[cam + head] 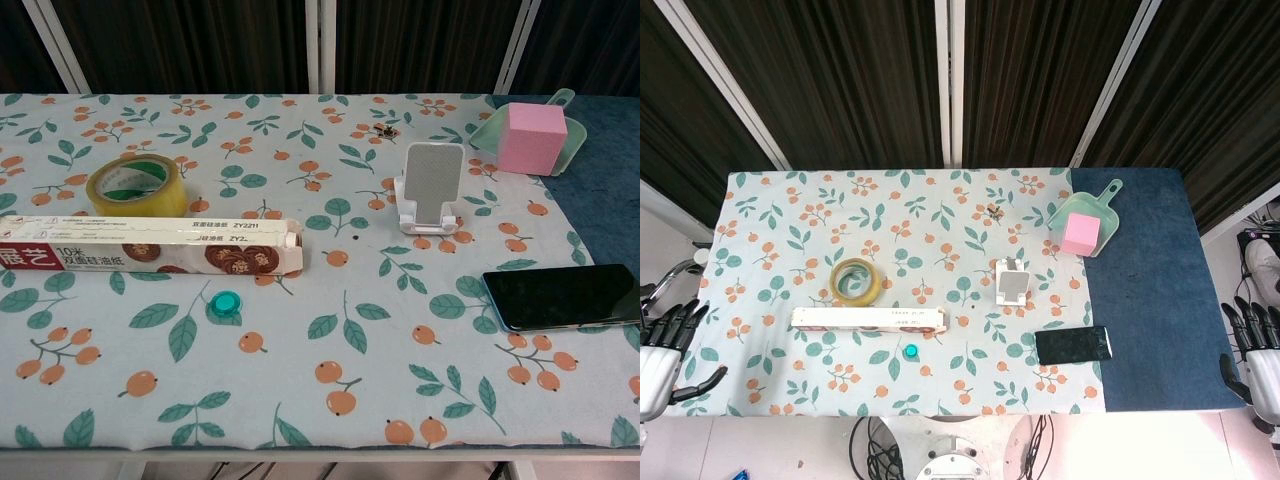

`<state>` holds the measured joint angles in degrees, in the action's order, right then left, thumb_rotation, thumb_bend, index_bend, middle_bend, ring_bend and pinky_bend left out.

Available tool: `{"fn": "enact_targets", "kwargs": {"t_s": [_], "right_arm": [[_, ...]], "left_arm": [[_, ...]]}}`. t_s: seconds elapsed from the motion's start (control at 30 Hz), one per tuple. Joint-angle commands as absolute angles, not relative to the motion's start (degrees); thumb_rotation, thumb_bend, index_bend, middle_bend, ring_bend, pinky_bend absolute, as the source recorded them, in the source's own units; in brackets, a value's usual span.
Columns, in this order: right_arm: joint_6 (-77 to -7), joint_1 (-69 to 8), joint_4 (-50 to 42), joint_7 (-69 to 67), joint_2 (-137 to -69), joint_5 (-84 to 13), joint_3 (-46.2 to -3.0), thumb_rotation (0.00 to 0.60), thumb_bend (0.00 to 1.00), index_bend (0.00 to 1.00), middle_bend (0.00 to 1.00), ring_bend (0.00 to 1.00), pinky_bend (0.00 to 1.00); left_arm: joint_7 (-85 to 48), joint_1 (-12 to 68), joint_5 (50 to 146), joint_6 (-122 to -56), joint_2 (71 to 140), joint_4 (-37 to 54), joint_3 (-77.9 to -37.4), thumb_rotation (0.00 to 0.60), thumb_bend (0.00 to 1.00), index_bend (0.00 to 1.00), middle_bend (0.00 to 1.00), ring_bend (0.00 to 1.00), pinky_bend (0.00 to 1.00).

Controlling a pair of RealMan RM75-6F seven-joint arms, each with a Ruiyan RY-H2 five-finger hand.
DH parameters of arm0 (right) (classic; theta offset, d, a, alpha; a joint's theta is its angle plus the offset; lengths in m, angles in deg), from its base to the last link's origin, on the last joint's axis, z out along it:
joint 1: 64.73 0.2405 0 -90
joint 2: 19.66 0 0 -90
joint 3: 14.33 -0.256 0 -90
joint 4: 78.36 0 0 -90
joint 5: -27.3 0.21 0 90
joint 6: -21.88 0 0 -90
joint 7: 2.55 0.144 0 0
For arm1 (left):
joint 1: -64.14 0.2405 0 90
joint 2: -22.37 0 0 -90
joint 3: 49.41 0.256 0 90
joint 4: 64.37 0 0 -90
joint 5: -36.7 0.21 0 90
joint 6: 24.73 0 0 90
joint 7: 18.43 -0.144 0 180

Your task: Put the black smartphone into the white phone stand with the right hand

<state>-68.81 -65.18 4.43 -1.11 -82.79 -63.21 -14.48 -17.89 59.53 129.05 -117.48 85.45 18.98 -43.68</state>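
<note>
A flat black smartphone [1073, 345] lies face up near the front right part of the table, mostly on the flowery cloth [790, 230], with only its right end over the dark blue cloth [1150, 290]. It lies long-ways, side to side. No hand touches it.

The small white plastic phone stand [430, 188] stands upright on the flowery cloth, just behind the phone and a bit to the left. Nothing sits in it.

The right hand [1255, 352] hangs off the right edge of the table, well apart from the phone. Its dark fingers are spread and it holds nothing. The left hand [662, 350] hangs off the left edge, fingers spread too, holding nothing.

A roll of yellowish sticky tape [137, 187] lies toward the left side. In front of it lies a long thin cardboard box [150, 247]. A little round teal cap [229, 299] sits close to the front edge of that box. Near the back right, a pink cube [532, 138] rests in a pale green plastic scoop [495, 128].
</note>
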Motion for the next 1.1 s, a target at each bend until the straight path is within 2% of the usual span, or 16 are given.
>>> {"fn": "enact_targets", "kwargs": {"t_s": [0.03, 0.33, 0.43, 0.5, 0.57, 0.63, 0.73, 0.83, 0.93, 1.1], "right_arm": [[-68.53, -64.93, 4.84, -1.31, -82.75, -63.39, -14.6, 0.6, 0.45, 0.0, 0.0, 0.0, 0.0], [-65.69, -64.1, 8.73, -0.04, -80.22, -63.63, -13.82, 0.6, 0.44, 0.0, 0.0, 0.0, 0.0], [-61.53, -62.75, 13.69, 0.16, -77.09, -63.68, -12.61, 0.6, 0.31, 0.0, 0.0, 0.0, 0.0], [-56.7, -60.95, 18.59, 0.3, -73.8, -63.51, -11.48, 0.6, 0.16, 0.0, 0.0, 0.0, 0.0], [-51.55, -58.55, 22.95, -1.11, -70.63, -62.98, -10.9, 0.6, 0.06, 0.0, 0.0, 0.0, 0.0], [-47.16, -56.35, 26.18, -3.89, -68.54, -61.55, -10.97, 0.6, 0.01, 0.0, 0.0, 0.0, 0.0], [-40.21, -52.55, 31.16, -9.52, -66.86, -57.33, -11.86, 0.6, 0.0, 0.0, 0.0, 0.0, 0.0], [-34.92, -49.04, 34.08, -15.77, -67.81, -51.61, -13.22, 0.6, 0.0, 0.0, 0.0, 0.0, 0.0], [-32.05, -45.92, 34.82, -23.12, -71.82, -44.59, -14.52, 0.6, 0.0, 0.0, 0.0, 0.0, 0.0], [-33.84, -42.7, 33.97, -35.76, -80.43, -34.42, -15.28, 0.6, 0.0, 0.0, 0.0, 0.0, 0.0]], "left_arm": [[-17.56, 59.55, 128.94, -117.13, 85.56, 18.93, -44.09, 0.0, 0.14, 0.05, 0.04, 0.07, 0.2], [-16.75, 60.07, 127.6, -116.05, 83.96, 20.5, -45.32, 0.0, 0.14, 0.05, 0.04, 0.07, 0.2], [-16.74, 59.93, 127.76, -115.16, 83.81, 20.8, -45.35, 0.0, 0.14, 0.05, 0.04, 0.07, 0.2], [-16.53, 59.83, 127.86, -114.63, 83.96, 20.74, -45.42, 0.0, 0.14, 0.05, 0.04, 0.07, 0.2], [-16.26, 59.79, 128.01, -114.3, 84.26, 20.39, -45.5, 0.0, 0.14, 0.05, 0.04, 0.07, 0.2], [-15.87, 59.85, 128.12, -114.22, 84.66, 19.94, -45.59, 0.0, 0.14, 0.05, 0.04, 0.07, 0.2], [-14.97, 60.04, 128.18, -114.2, 85.34, 19.26, -45.75, 0.0, 0.14, 0.05, 0.04, 0.07, 0.2], [-14.35, 60.21, 128.45, -114.16, 85.63, 18.81, -45.75, 0.0, 0.14, 0.05, 0.04, 0.07, 0.2], [-13.84, 60.46, 128.52, -114.14, 85.78, 18.15, -45.75, 0.0, 0.14, 0.05, 0.04, 0.07, 0.2], [-12.33, 61.13, 127.95, -113.81, 85.74, 16.57, -45.64, 0.0, 0.14, 0.05, 0.04, 0.07, 0.2]]}}
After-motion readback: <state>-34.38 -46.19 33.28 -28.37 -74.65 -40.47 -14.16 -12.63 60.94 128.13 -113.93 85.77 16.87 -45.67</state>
